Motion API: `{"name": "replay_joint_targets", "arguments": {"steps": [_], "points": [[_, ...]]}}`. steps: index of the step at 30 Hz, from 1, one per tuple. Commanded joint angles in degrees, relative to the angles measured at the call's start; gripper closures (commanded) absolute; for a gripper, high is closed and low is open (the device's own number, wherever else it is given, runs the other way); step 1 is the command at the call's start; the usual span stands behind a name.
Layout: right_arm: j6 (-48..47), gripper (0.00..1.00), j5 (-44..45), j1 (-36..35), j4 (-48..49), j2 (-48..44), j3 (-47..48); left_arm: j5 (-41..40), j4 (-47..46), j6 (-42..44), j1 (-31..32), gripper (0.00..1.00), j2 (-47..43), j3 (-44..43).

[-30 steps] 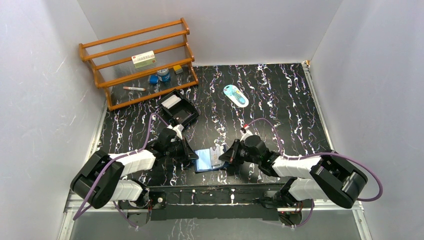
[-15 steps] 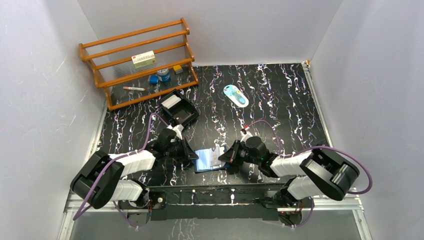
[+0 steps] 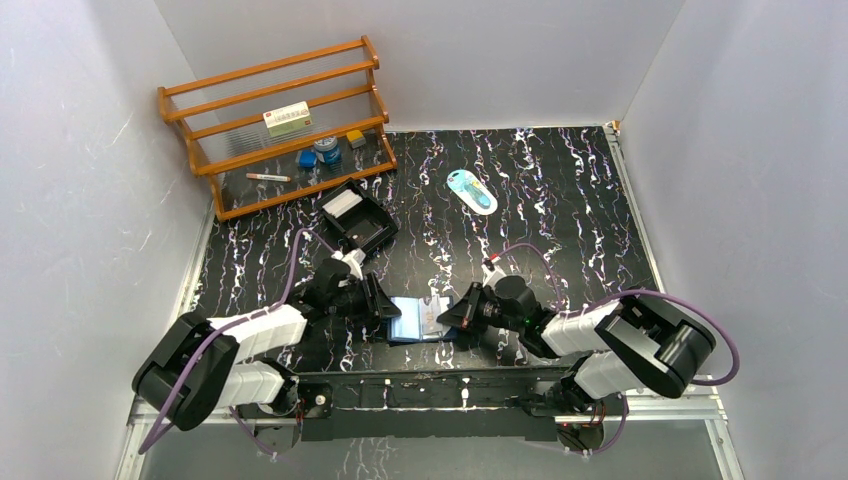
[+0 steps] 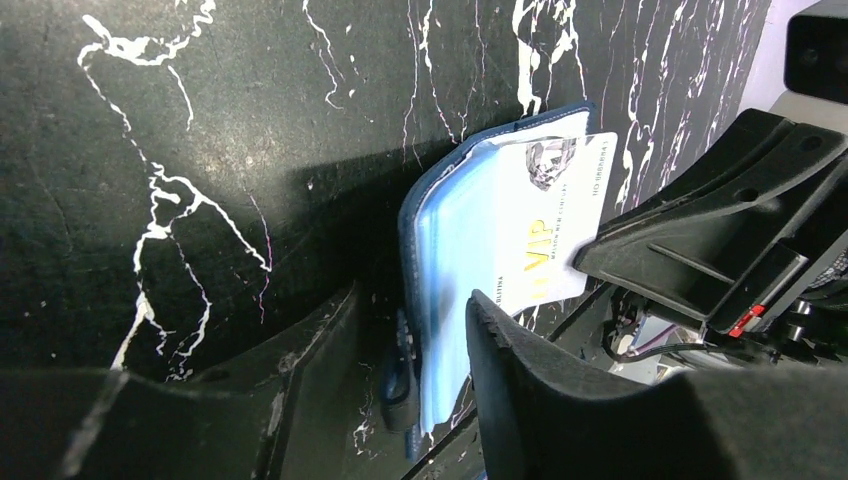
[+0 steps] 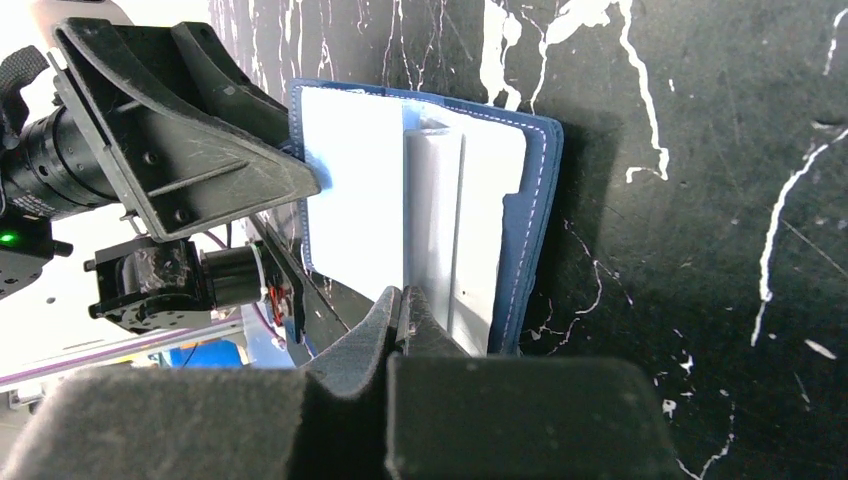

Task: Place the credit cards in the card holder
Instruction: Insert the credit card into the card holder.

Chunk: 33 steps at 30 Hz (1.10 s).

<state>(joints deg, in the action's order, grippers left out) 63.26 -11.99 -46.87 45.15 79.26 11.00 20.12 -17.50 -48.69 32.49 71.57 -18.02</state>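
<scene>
Seen from above: a black surface (image 3: 560,200) veined with white, walled in pale grey. Left hand (image 3: 385,310) and right hand (image 3: 445,318) low near the front edge, tips pointed at each other. Directly between the two hands, the card holder (image 3: 408,322), navy, lying open and flat. On the half nearer the right hand, a pale credit card (image 3: 432,315). Well beyond the left hand, a black tray (image 3: 358,222), and farther on a wooden rack (image 3: 280,120) with a few small items. Well beyond the right hand, a pale blue oval packet (image 3: 472,190).

From the left wrist: left hand (image 4: 410,300) spread, its two dark fingers (image 4: 520,380) apart, with the near edge of the card holder (image 4: 440,270) lying in the gap. Contact with either finger not clear. Shiny light-blue pockets facing up inside the navy cover. Ahead of this hand, on the far half of the holder, the credit card (image 4: 540,210), white with gold "VIP" lettering, sticking up from the holder toward the right hand (image 4: 600,250). Tip of the right hand right at that protruding edge.

From the right wrist: right hand (image 5: 400,300) pressed together, fingertips meeting with no visible gap. Just ahead of those tips, the card holder (image 5: 535,220), open, navy border with pale stitching, inner pages washed out to white. Credit card (image 5: 470,240) hard to separate from the glare, running down close beside the closed tips. No telling of any pinch on it. Ahead and to the left, the left hand (image 5: 300,180), one fingertip against the holder's far page.
</scene>
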Motion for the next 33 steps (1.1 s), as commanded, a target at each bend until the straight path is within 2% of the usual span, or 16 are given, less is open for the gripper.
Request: {"name": "replay_joint_targets", "arguments": {"steps": [1, 5, 13, 15, 19, 22, 28, 33], "points": [[0.55, 1.0, -0.62, 0.47, 4.74, 1.43, -1.27, -3.85, 8.02, 0.32, 0.04, 0.57, -1.4, 2.63], [1.22, 1.0, -0.93, 0.69, 6.81, 3.42, -2.09, -5.49, 9.81, -0.25, 0.04, 0.54, -2.63, 2.66], [1.16, 1.0, -0.36, 1.33, 6.79, 4.5, -3.17, -8.92, 14.45, -1.22, -0.01, 0.56, -6.64, 2.47], [1.08, 1.0, -0.39, 1.52, 6.52, 4.3, -3.27, -9.23, 14.77, -1.24, 0.02, 0.62, -7.7, 2.46], [0.7, 1.0, -0.32, 1.62, 6.02, 4.11, -3.12, -8.54, 13.88, -1.11, -0.11, 0.87, -7.92, 2.79], [0.75, 1.0, -0.84, 1.65, 6.53, 4.06, -3.01, -7.51, 12.03, -0.74, -0.2, 1.0, -6.1, 3.22], [2.22, 1.0, -3.84, 1.61, 9.32, 3.97, -2.02, -4.36, 6.81, -0.86, -0.22, 1.0, -0.3, 3.76], [2.76, 1.0, -4.48, 1.61, 10.61, 4.73, -1.61, -3.76, 5.34, -1.32, -0.15, 1.0, 0.29, 4.22]]}}
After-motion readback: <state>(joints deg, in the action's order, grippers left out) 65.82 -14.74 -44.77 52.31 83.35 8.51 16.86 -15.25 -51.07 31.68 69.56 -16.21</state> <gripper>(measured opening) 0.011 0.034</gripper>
